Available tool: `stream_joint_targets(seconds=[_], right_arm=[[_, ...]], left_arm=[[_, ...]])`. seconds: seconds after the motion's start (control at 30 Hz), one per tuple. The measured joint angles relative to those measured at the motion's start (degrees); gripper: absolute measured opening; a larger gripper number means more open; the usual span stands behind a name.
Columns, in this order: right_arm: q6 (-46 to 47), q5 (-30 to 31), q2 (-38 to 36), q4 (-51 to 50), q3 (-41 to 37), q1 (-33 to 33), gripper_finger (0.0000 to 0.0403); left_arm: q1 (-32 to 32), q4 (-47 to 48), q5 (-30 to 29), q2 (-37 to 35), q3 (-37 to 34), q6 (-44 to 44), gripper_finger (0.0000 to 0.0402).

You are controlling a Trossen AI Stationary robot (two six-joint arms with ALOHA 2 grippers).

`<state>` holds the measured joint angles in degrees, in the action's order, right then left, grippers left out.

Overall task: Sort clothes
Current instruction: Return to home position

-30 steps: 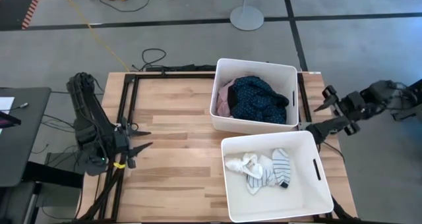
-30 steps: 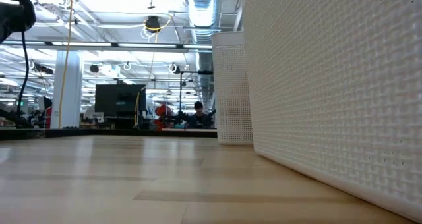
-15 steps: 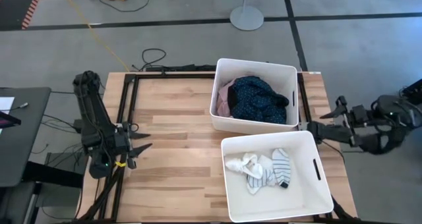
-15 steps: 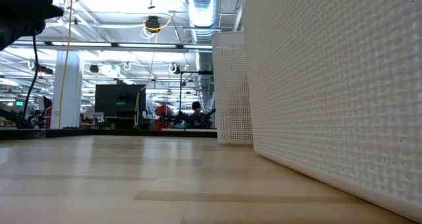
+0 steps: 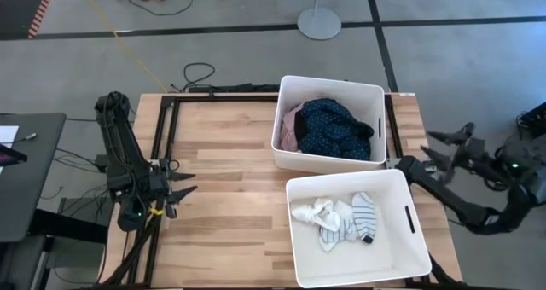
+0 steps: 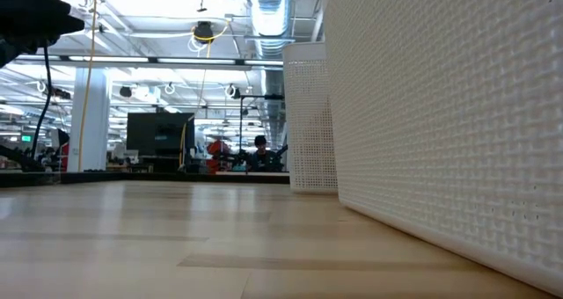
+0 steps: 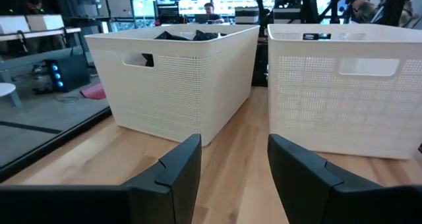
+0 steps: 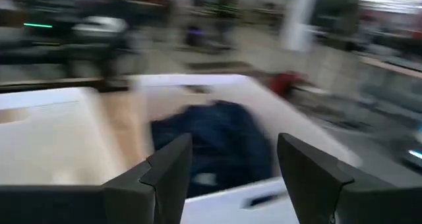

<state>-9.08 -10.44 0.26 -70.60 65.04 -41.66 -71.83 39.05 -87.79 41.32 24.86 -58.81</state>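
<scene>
Over the last second the right arm has been folded back. It was stretched in from the right towards the bins, and now its elbow is tucked down beside the table's front right corner. The right gripper (image 5: 444, 145) is held off the table's right edge, near the gap between the rear white perforated plastic bin (image 5: 333, 79) and the front white perforated plastic bin (image 5: 291, 239). Its fingers are spread wide and nothing is held between them, which is confirmed in the right wrist view. The left gripper (image 5: 177, 192) is parked at the left edge of the light wooden table (image 5: 222, 153), its fingers also parted and empty. Its arm was shifted slightly at first and has not been moved in the last half second. No garment has been disturbed. The navy dotted garment (image 5: 333, 128) is heaped in the rear bin with the pink garment (image 5: 291, 130) and a fold of black fabric (image 5: 365, 130) beside it. The small white socks (image 5: 311, 211) and the striped sock (image 5: 365, 215) are laid in the front bin. No clothing is seen on the bare wood, so the sorting is judged complete, with only the right arm's retreat to rest left to be finished.
</scene>
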Motion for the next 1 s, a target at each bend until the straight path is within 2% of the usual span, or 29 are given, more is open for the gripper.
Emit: stream_joint_targets(seconds=[0.1, 0.23, 0.33, 0.47, 0.53, 0.6, 0.73, 0.8, 0.87, 0.93, 1.0], right_arm=[[0.02, 8.86, 0.01, 1.53, -2.93, -3.62, 0.024], [2.85, 15.67, 0.01, 3.73, -7.12, -5.75, 0.0239], [6.8, 23.08, 0.01, 6.3, -9.75, -6.6, 0.0233], [8.47, 27.33, -0.01, 10.22, -13.54, -6.87, 0.0215], [8.14, 23.78, 0.0, 11.33, -15.16, -6.63, 0.0204], [6.09, 15.21, 0.01, 13.94, -15.61, -5.97, 0.0192], [4.7, -12.48, -0.01, 18.44, -15.66, -3.95, 0.0172], [4.66, -26.28, -0.01, 17.78, -15.66, -3.15, 0.0165], [3.68, -36.93, -0.01, 14.27, -15.66, -2.44, 0.0161], [0.51, -42.26, -0.01, 9.05, -15.66, -2.09, 0.016], [-2.79, -41.85, -0.01, 4.65, -16.06, -2.9, 0.016]], left_arm=[[-0.01, 0.0, 0.0, 0.02, 0.0, -0.02, 0.0169], [0.0, -0.03, 0.0, 0.02, 0.01, -0.04, 0.0169], [0.0, -0.02, 0.0, 0.02, 0.02, -0.02, 0.0169], [0.0, -0.02, 0.0, 0.02, 0.02, 0.07, 0.0169], [0.0, -0.03, 0.06, 0.03, 0.02, 0.07, 0.0169], [-0.08, -0.04, 0.15, 0.04, 0.02, 0.02, 0.0169], [-0.57, -0.04, 0.2, 0.04, 0.04, 0.02, 0.0169], [-0.72, -0.02, 0.2, 0.04, 0.04, 0.1, 0.0169], [-0.81, 0.0, 0.18, 0.02, 0.04, 0.26, 0.0169], [-0.81, 0.02, 0.17, 0.02, 0.04, 0.28, 0.0169], [-0.81, 0.04, 0.17, 0.02, 0.04, 0.27, 0.0169]])
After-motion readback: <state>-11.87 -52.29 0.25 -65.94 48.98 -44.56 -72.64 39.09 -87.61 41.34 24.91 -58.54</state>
